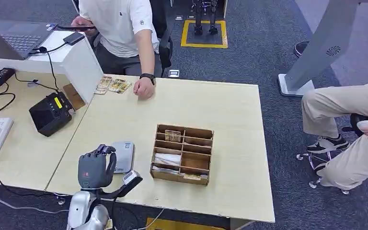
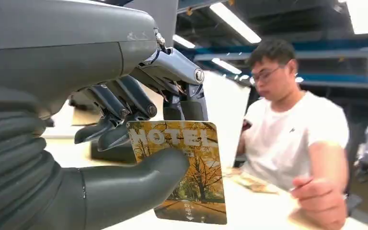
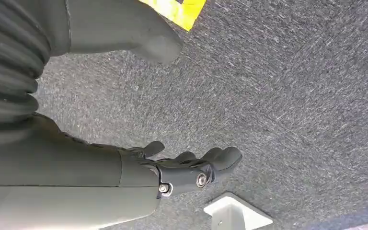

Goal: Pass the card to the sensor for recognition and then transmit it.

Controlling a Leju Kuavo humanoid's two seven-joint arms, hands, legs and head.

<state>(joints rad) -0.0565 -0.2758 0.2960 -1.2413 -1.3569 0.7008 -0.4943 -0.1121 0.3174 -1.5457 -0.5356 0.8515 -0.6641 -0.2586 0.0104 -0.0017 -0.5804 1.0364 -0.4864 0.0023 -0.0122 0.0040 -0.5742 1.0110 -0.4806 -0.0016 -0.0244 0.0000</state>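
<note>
From the head view I see my left hand (image 1: 96, 167) raised over the near edge of the tabletop (image 1: 230, 120), its back toward the camera, just beside a grey sensor (image 1: 123, 156) that lies flat on the wood. From here I cannot make out what the fingers have. The left wrist view settles it: the card (image 2: 187, 172) is pinched upright between the thick thumb and the dark fingers (image 2: 120, 103), its printed side facing the camera (yellow trees and the word HOTEL across the top). The same view shows a person (image 2: 292, 139) in a white shirt beyond the card, blurred, one arm on the tabletop.

The head view places that person at the far edge, a fist resting just beside a small row of cards (image 1: 112, 85). It also shows a wooden box (image 1: 183, 154) with compartments near the middle of the tabletop, to the right of the sensor, and a black device (image 1: 51, 114) on the lower desk to the left.

My right hand (image 3: 191, 167) hangs over grey carpet (image 3: 292, 96) in the right wrist view, fingers spread and loosely straight, thumb apart, holding nothing.
</note>
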